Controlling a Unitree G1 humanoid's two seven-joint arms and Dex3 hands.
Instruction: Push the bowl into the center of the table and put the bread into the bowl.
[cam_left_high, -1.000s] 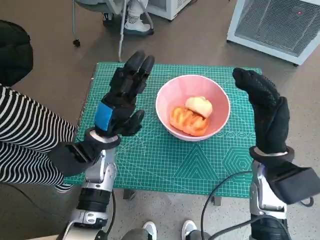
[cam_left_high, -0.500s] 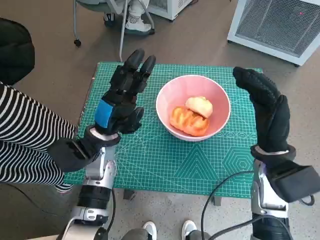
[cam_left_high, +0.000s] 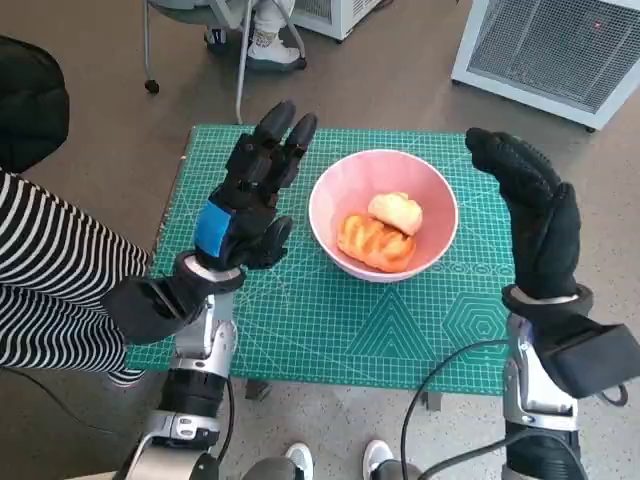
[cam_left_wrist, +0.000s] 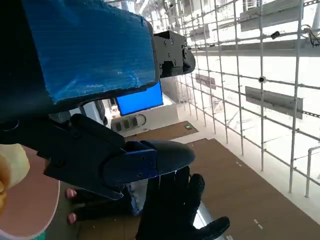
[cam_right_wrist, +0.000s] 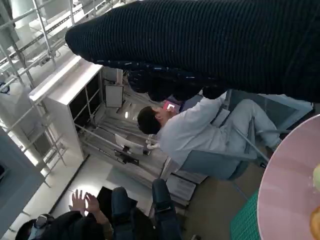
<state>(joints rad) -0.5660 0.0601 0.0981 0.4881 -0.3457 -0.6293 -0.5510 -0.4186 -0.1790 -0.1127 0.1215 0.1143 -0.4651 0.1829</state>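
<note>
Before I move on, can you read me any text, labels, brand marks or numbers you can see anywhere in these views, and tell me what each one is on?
No text reads clearly in any view.
Green cutting mat: printed grid lines and shapes only; any edge markings are too small to read.
Blue screen in the left wrist view: no legible writing.
Pink bowl, bread, left hand, right hand: no labels visible.
</note>
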